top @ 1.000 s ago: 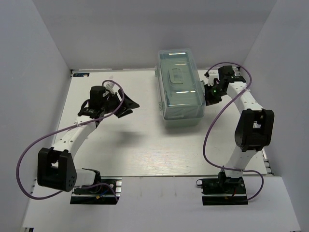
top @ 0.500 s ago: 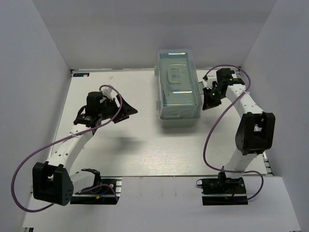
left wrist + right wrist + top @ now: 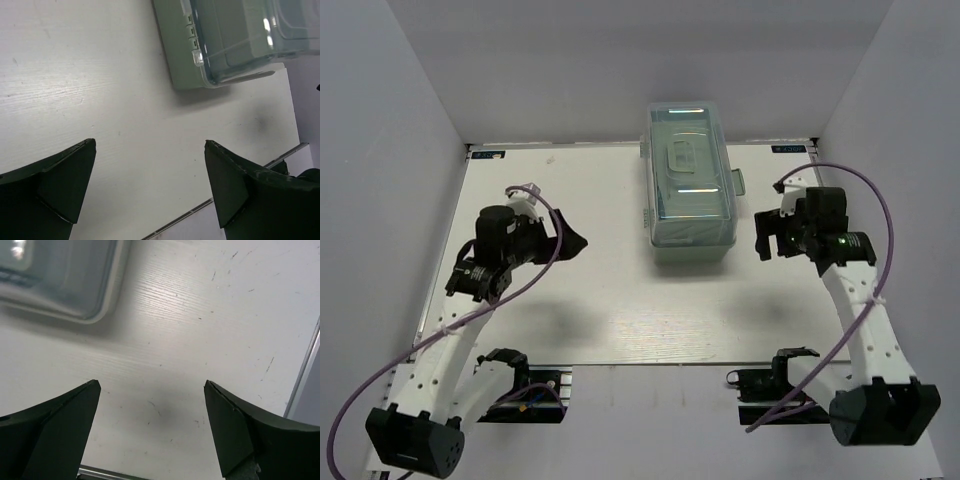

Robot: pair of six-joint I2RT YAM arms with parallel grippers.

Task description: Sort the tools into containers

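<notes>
1. At the far middle of the tabletop (image 3: 620, 300) stands the toolbox (image 3: 690, 185), its translucent lid shut and the handle lying flat on top.
2. A second ago the right claw (image 3: 763, 236) was closed against the toolbox's right side, near the small tab (image 3: 735, 183). It has since let go and drawn back to the right, and its jaws now stand wide with nothing between them.
3. The left claw (image 3: 572, 243) has also retreated toward the near left. Its jaws have spread fully and hold nothing; the wrist view shows only bare tabletop between them.
4. No screwdriver or hex key lies anywhere on the tabletop in any view. The frosted lid hides whatever is inside the toolbox, so its contents cannot be told.
5. My reading is that the sorting is done or all but done: the box is closed and both arms are clearing away from it.
6. Nothing stands in either arm's path. Both claws sit well apart from the toolbox, one on each side. The purple cables (image 3: 860, 185) loop loosely near the arms but touch no task item.
</notes>
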